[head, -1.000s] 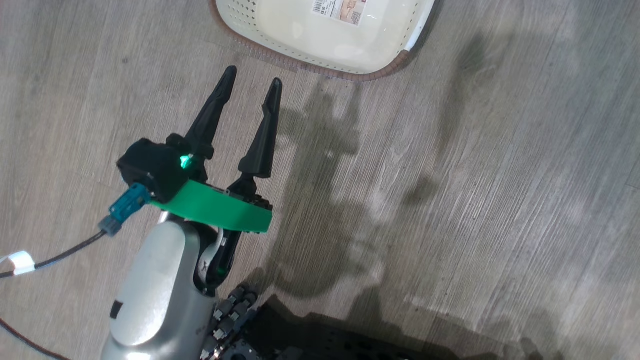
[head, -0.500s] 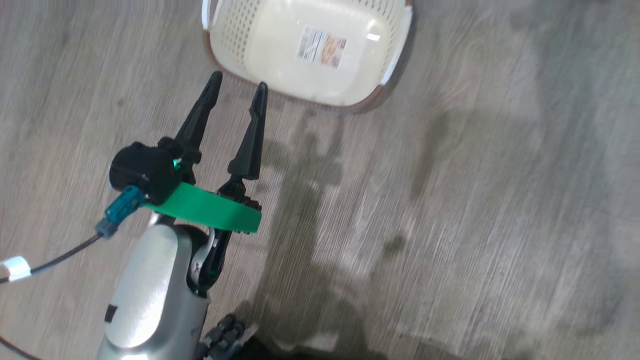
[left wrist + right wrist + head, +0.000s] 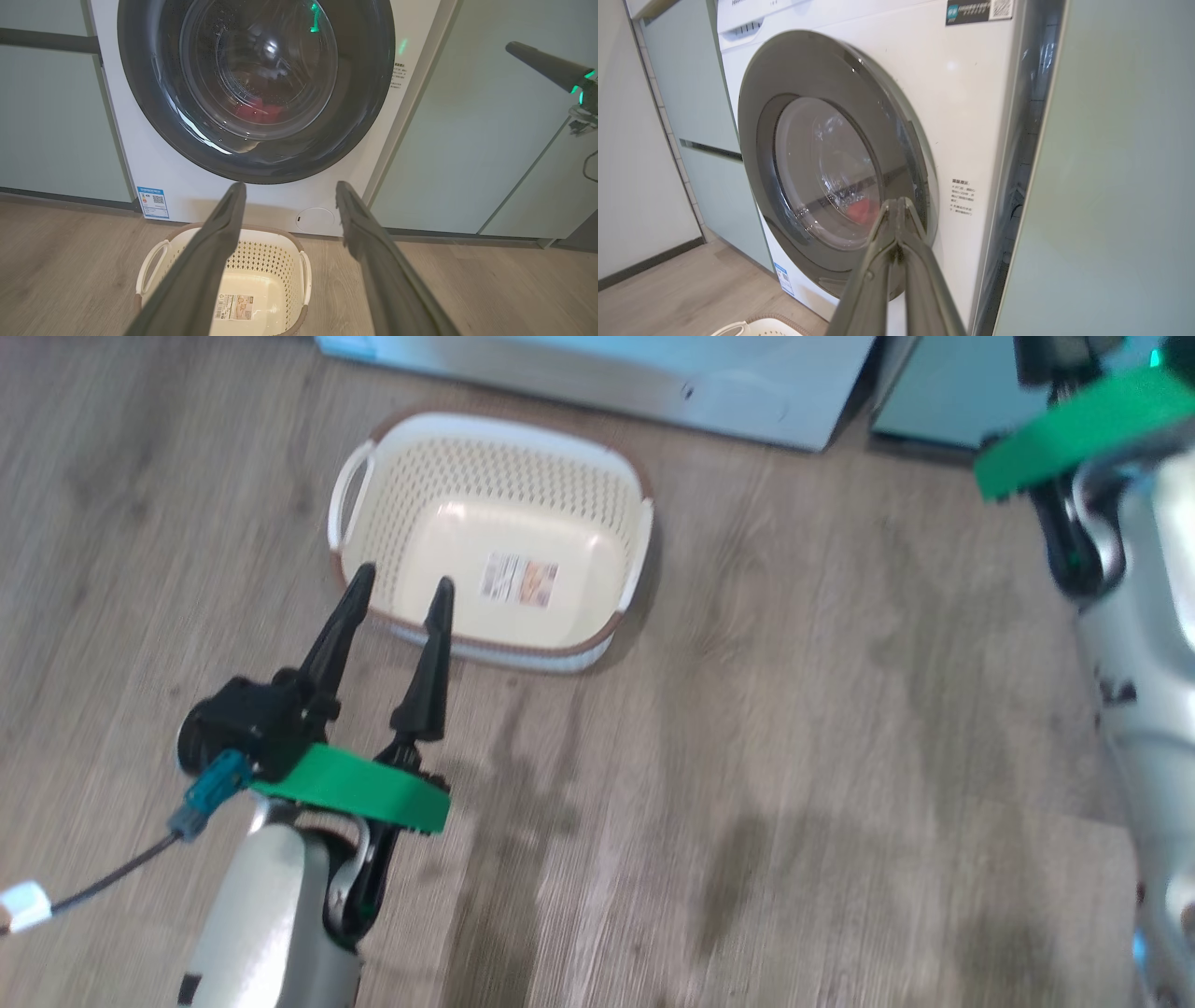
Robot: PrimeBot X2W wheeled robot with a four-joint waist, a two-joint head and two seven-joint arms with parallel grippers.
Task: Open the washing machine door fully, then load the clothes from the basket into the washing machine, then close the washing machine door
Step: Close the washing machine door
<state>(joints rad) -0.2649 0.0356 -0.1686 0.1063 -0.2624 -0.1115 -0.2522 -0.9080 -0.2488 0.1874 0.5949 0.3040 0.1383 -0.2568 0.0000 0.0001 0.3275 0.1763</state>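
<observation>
Left gripper (image 3: 401,577): two long black tapered fingers (image 3: 429,663), black housing (image 3: 247,723). Bright green flat wrist collar (image 3: 359,791); glossy silver-grey forearm shell (image 3: 257,915); teal plug (image 3: 210,791), black cable (image 3: 117,870), white tag (image 3: 23,905). Right arm's blurred collar (image 3: 1064,434) seemingly identical green.

We've got a grey-brown wood-look plank floor (image 3: 794,756) across most of the head view, with soft dark shadows (image 3: 728,877) at lower middle. Pale teal cabinet fronts (image 3: 467,140) sit on the right of the left wrist view. Far left in the right wrist view, a plain white wall (image 3: 630,186) meets a dark baseboard (image 3: 649,263).
</observation>
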